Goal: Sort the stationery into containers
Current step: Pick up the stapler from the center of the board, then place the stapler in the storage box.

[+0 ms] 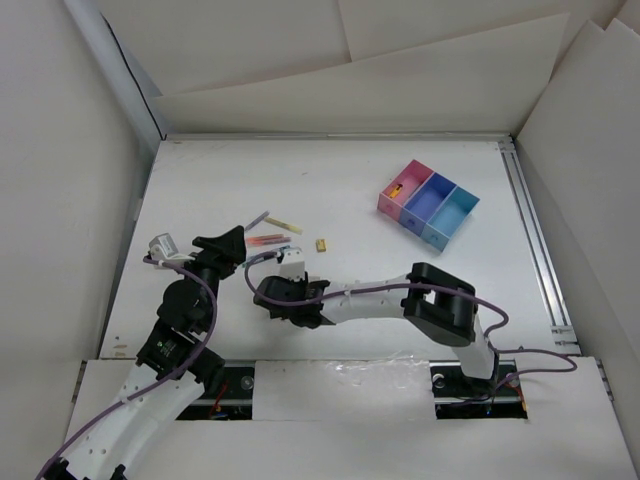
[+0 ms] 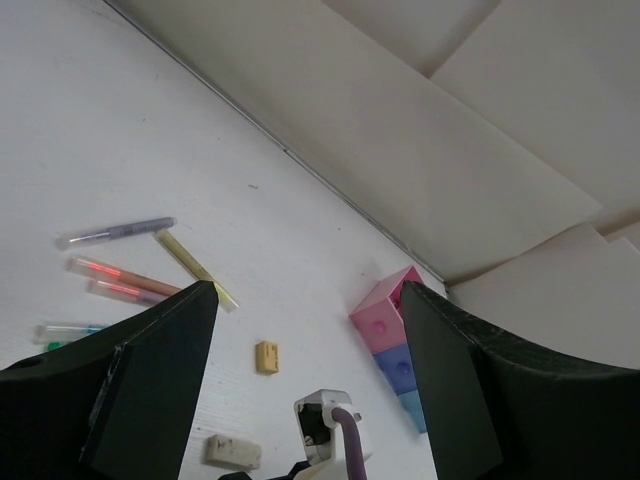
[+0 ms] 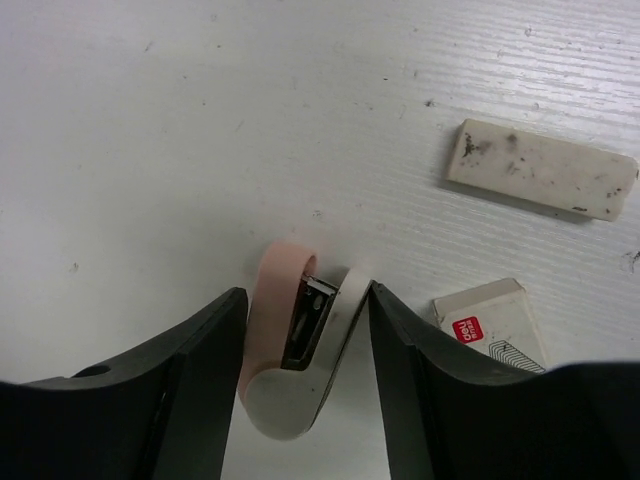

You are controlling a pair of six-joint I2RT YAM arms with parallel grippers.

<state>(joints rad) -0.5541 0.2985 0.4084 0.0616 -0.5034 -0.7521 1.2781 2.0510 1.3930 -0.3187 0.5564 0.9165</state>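
A small pink-and-white stapler (image 3: 295, 350) lies on the table between the fingers of my right gripper (image 3: 305, 300). The jaws are open around it: the right finger touches its white side and a narrow gap shows at the left. That gripper (image 1: 285, 290) is low at the table's middle-left. My left gripper (image 1: 225, 245) is open and empty, held above the pens (image 1: 265, 240). The left wrist view shows a grey pen (image 2: 115, 232), orange and pink pens (image 2: 120, 275) and a teal one (image 2: 65, 330). The containers (image 1: 428, 205) stand at the back right, with a yellow piece in the pink box (image 1: 397, 189).
A dirty white eraser (image 3: 540, 168) and a boxed eraser with a red label (image 3: 490, 320) lie just right of the stapler. A tan block (image 1: 321, 244) and a yellow strip (image 1: 283, 224) lie near the pens. White walls surround the table.
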